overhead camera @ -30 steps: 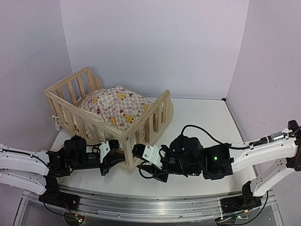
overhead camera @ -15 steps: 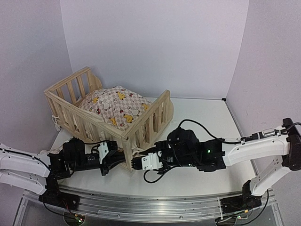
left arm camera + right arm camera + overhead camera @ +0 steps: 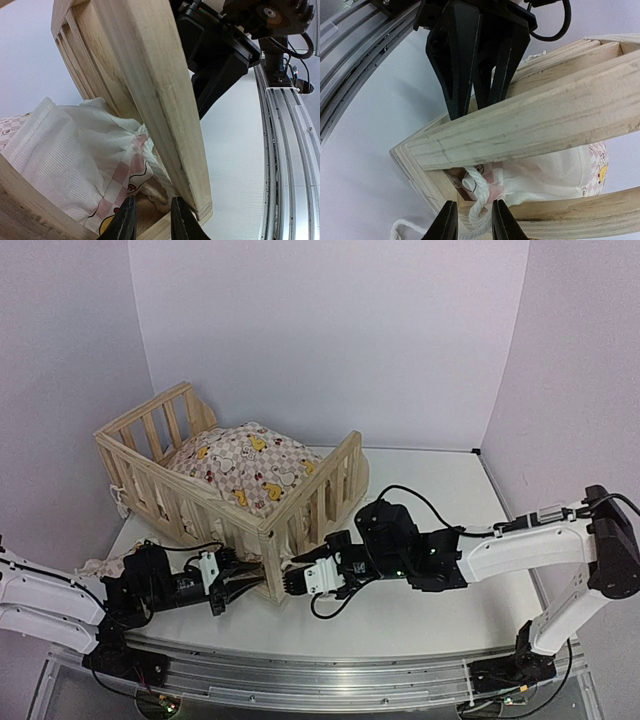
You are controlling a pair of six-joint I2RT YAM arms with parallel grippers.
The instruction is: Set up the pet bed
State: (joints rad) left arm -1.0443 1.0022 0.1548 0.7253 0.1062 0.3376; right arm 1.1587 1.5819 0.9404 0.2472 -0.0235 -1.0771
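Lilac walls enclose a white table (image 3: pixel 430 620).

**Top external view.** The pet bed stands at the far left of the table. Its pine frame (image 3: pixel 150 430) holds the checked cushion (image 3: pixel 245 465) inside the rails. Both arms reach low to the frame's near corner post (image 3: pixel 270 565). The left gripper (image 3: pixel 240 585) is just left of the post and the right gripper (image 3: pixel 290 580) just right of it. From this height the gap of neither pair of jaws can be read.

**Left wrist view.** The left gripper (image 3: pixel 152 220) has its jaws narrowly apart and nothing clamped between them. They point at the foot of the corner post (image 3: pixel 160 100), where the cushion's white ruffle (image 3: pixel 65 165) bulges out between the rails. The right arm's black housing (image 3: pixel 215 65) lies beyond the post.

**Right wrist view.** The right gripper (image 3: pixel 474 222) also has its jaws slightly parted. A white tie cord (image 3: pixel 475 197) hangs from the cushion (image 3: pixel 560 170) under the rail (image 3: pixel 535 125) and passes between them. It is thinner than the gap. The left gripper's black fingers (image 3: pixel 455 60) face it from the far side.
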